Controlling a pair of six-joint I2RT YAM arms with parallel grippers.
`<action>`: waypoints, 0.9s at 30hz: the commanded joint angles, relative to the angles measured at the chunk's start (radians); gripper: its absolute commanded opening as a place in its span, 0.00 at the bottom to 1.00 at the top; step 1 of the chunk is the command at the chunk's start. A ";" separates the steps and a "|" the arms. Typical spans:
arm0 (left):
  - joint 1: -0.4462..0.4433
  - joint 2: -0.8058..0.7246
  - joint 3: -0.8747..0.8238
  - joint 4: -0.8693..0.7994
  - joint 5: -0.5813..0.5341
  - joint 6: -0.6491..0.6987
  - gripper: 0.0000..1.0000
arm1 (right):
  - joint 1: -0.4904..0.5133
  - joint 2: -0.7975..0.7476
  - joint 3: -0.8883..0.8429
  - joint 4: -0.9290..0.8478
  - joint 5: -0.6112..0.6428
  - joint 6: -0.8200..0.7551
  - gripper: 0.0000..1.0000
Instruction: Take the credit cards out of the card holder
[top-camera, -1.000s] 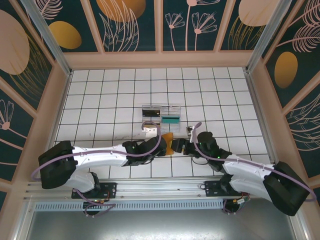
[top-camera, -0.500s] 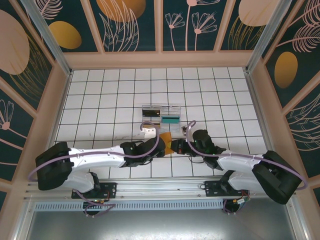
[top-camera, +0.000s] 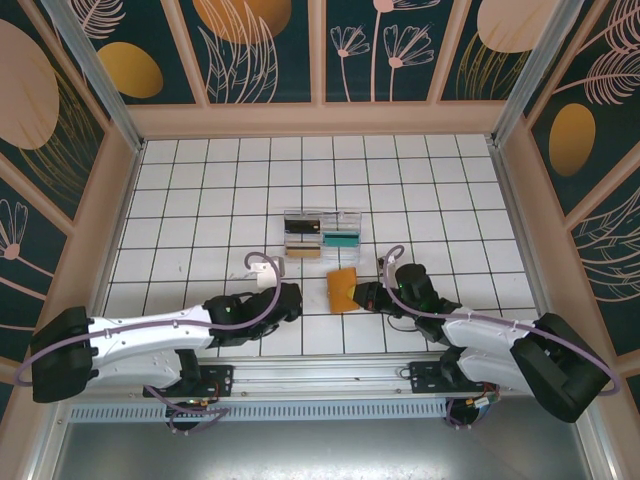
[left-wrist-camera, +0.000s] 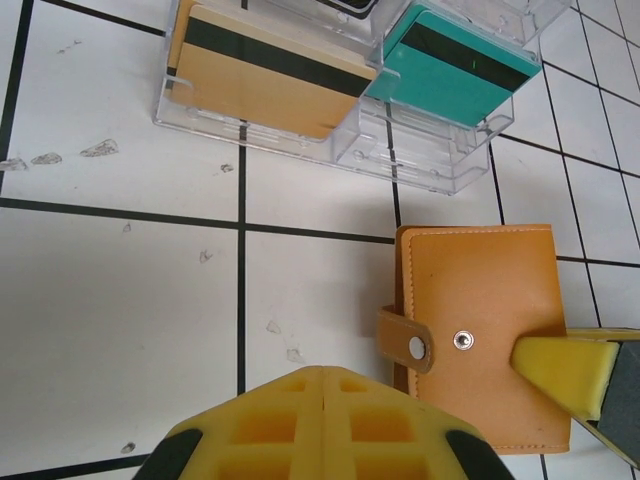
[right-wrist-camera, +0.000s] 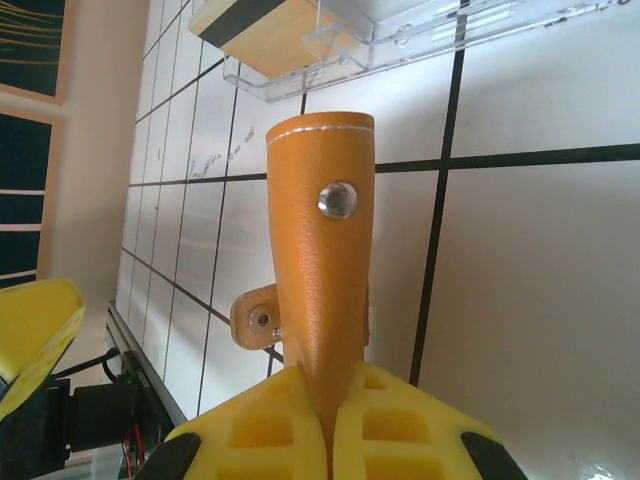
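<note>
- The left gripper (left-wrist-camera: 323, 382) had its 2 yellow fingers pressed together with nothing between them. In the overhead views from 1.0 s and 0.5 s before, its tips were at the holder's left edge. It had since drawn back toward its base and stood apart from the holder.
- The white tiled table (left-wrist-camera: 120, 300) lay bare directly ahead of those closed tips.
- Further ahead of both grippers stood a clear tray (left-wrist-camera: 430, 162). A tan card (left-wrist-camera: 265, 85) lay in its left compartment and a teal card (left-wrist-camera: 455, 60) in its right, each with a dark stripe.
- The card holder (left-wrist-camera: 480, 320) sat ahead and to the right of the left tips, folded shut, tan-orange face up. It had hardly shifted over that second.
- Its strap tab (left-wrist-camera: 405, 342) stuck out past the left edge, short of the metal stud (left-wrist-camera: 462, 340) on the face. The clasp looked undone.
- The right gripper (right-wrist-camera: 318, 390) pinched the holder's right edge between its yellow pads, and the holder reached straight out from its fingertips. It had closed on the holder over that second. Whether the holder rested on the tiles could not be told.
- The left gripper's retreat left the holder in 1 gripper only. No card showed at its edges, and whether any remained inside could not be told. Opening the flap would probably need the left gripper back at the loose edge.
</note>
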 joint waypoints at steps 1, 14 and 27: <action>0.001 0.033 -0.002 0.076 0.006 0.048 0.00 | -0.004 0.013 -0.004 0.045 0.011 -0.003 0.00; 0.001 0.317 0.155 0.135 0.128 0.170 0.33 | -0.003 0.080 -0.002 0.095 0.006 0.010 0.00; 0.010 0.473 0.247 0.082 0.105 0.195 0.35 | -0.003 0.067 -0.006 0.101 -0.006 0.009 0.00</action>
